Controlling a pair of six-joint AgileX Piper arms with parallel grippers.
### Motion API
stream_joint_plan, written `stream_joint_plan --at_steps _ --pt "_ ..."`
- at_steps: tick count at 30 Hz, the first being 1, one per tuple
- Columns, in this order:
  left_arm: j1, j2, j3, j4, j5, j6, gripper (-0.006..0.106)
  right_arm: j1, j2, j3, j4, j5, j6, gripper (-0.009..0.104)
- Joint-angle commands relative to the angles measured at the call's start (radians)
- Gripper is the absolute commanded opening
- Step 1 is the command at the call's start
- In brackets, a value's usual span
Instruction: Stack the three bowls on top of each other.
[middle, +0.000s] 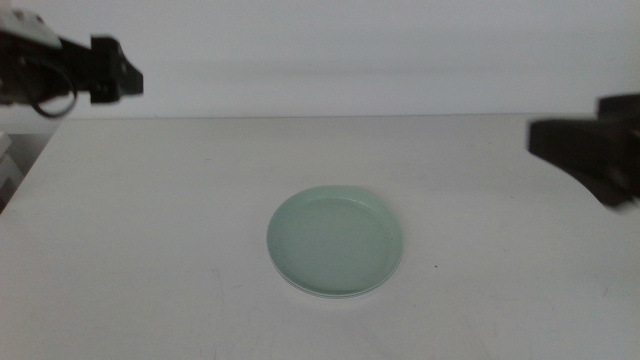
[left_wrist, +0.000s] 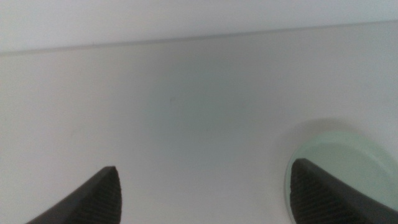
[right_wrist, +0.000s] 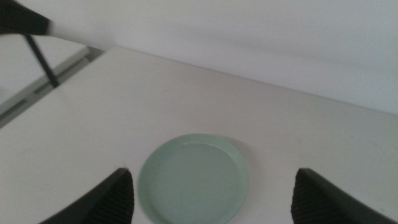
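While both arms hang raised at the sides of the scene, we see the mint green bowl (middle: 336, 242) lying upright near the middle of the white counter (middle: 150, 220), slightly toward the near edge. Thin rims showing beneath its near edge suggest further dishes under it, though we cannot tell their colours. Our left gripper (left_wrist: 202, 193) is held above the far left part of the counter, well apart from the bowl; its jaws stand spread wide with nothing between them. Our right gripper (right_wrist: 211, 196) hovers at the right side, above and clear of the bowl, and its jaws are likewise parted and empty, the green dish visible on the counter between them.
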Motion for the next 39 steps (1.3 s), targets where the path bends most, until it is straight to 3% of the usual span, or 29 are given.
stream_joint_plan --at_steps 1,6,11,16,29,39 --pt "0.001 -0.036 -0.077 -0.008 -0.018 -0.002 0.093 -0.023 0.083 -0.091 -0.047 -0.083 0.058 0.064" --pt "0.001 -0.064 -0.111 0.007 0.006 0.036 0.092 -0.168 0.262 -0.231 -0.04 -0.048 0.064 0.064" --pt "0.001 -0.168 -0.032 0.021 -0.025 0.043 0.091 -0.356 0.316 -0.294 0.102 0.006 -0.1 0.064" --pt "0.001 -0.314 0.116 0.043 -0.077 0.043 0.091 -0.451 0.214 -0.234 0.143 0.026 -0.23 0.064" --pt "0.001 -0.798 0.614 -0.003 -0.35 0.043 0.091 -0.456 -0.36 0.338 0.212 -0.303 -0.443 0.064" --pt "0.001 -0.902 0.829 -0.032 -0.485 0.043 0.091 -0.456 -0.612 0.535 0.214 -0.332 -0.457 0.064"
